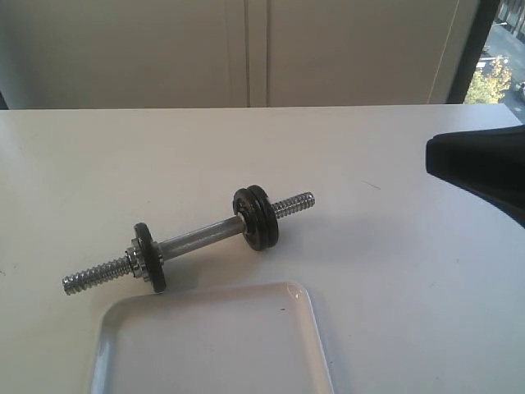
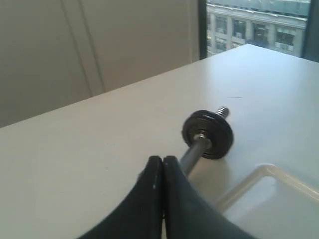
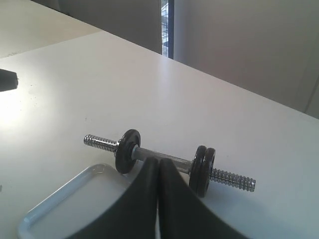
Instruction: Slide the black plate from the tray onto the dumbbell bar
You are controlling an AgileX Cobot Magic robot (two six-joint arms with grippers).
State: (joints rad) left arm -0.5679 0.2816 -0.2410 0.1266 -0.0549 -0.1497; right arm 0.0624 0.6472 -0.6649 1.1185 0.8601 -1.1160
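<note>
The white table (image 1: 394, 271) fills most of every view. At its near edge in the exterior view lies the tray (image 1: 213, 349), glossy white with rounded corners and a low rim; only part of it is in the picture.

Just beyond the tray, apart from it, the dumbbell bar (image 1: 201, 236) lies flat on the table. It runs on a slant from lower left to upper right, and bare screw thread shows at both ends.

The right gripper (image 3: 158, 164) hangs above the table at the right edge of the exterior view, well apart from the bar. Its own wrist view shows its jaws pressed together with nothing between them, pointing toward the smooth middle of the bar. The left gripper (image 2: 162, 162) appears only in the two wrist views. Its jaws are likewise closed on nothing, above the table near one end of the bar.

Three look-alike black discs all sit on the bar. A pair of plates (image 1: 264, 215) stands face to face toward the right end, inside the thread. A single plate (image 1: 157, 277) stands toward the left end. Which of the three is the black plate of the task cannot be told.

A silver collar nut (image 1: 135, 261) sits against the outer face of the single plate
</note>
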